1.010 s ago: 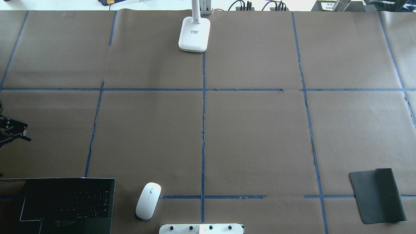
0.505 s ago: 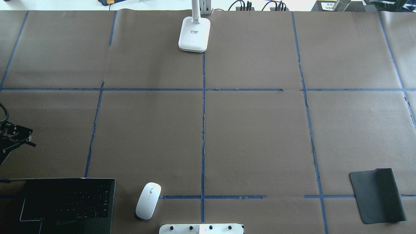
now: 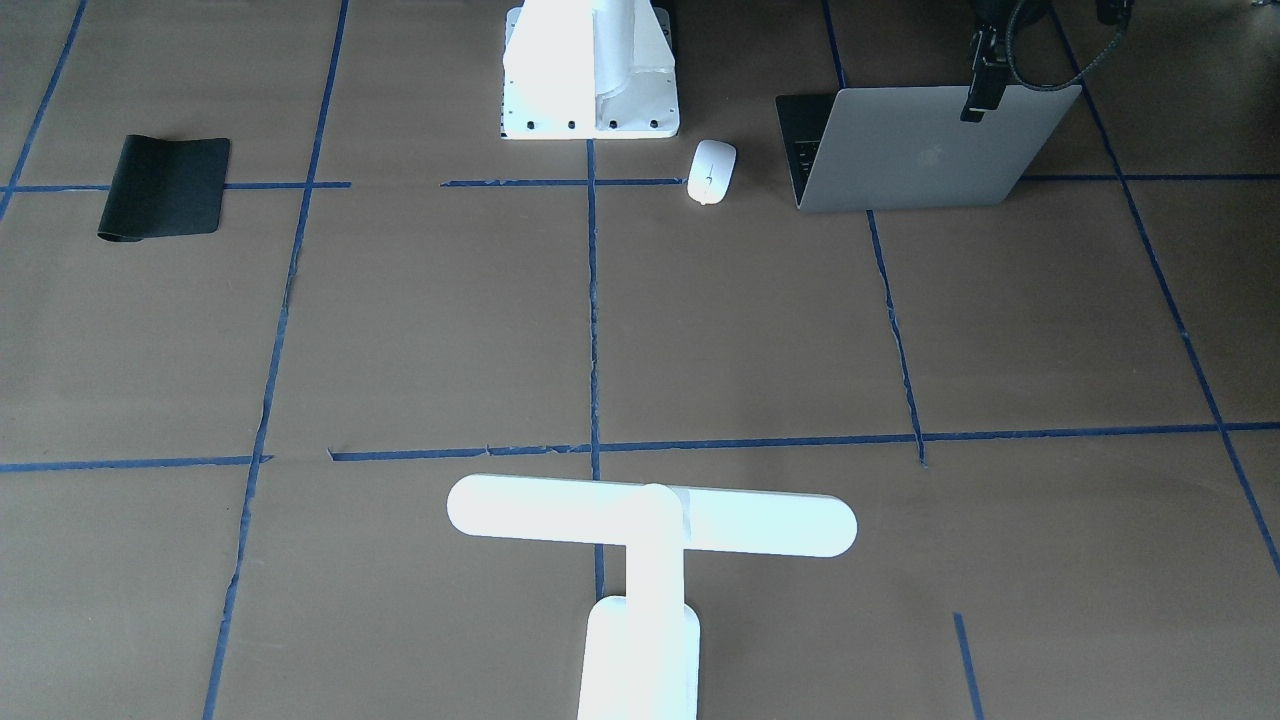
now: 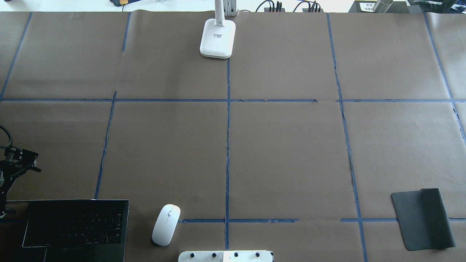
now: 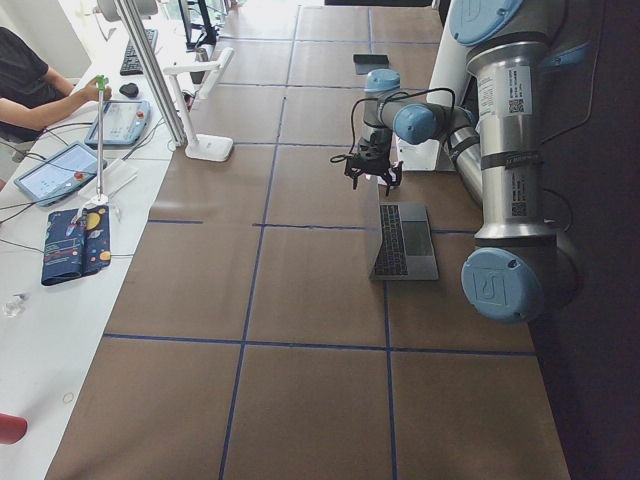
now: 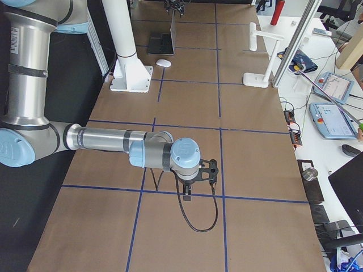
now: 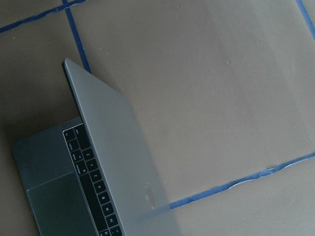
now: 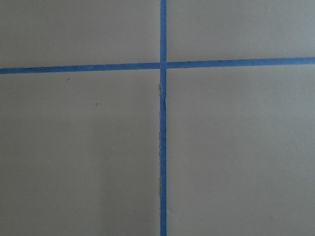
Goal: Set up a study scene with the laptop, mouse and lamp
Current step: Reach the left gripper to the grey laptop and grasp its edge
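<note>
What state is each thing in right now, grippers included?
laptop: open, lid raised, keyboard exposed, resting on the table.
mouse: right way up on the table, beside the laptop, not touching it.
lamp: standing upright; lit or not, cannot tell.
mat: lying on the table, nothing on it.
left gripper: open, empty, hovering near the laptop's lid.
right gripper: over bare table; open or shut, cannot tell.

laptop (image 3: pixel 920 150): just below the left claw (image 5: pixel 372 178), on the table (image 3: pixel 760 320)
mouse (image 3: pixel 711 171): right of the claw, beside laptop
lamp (image 3: pixel 650 525): far ahead, rightward
</note>
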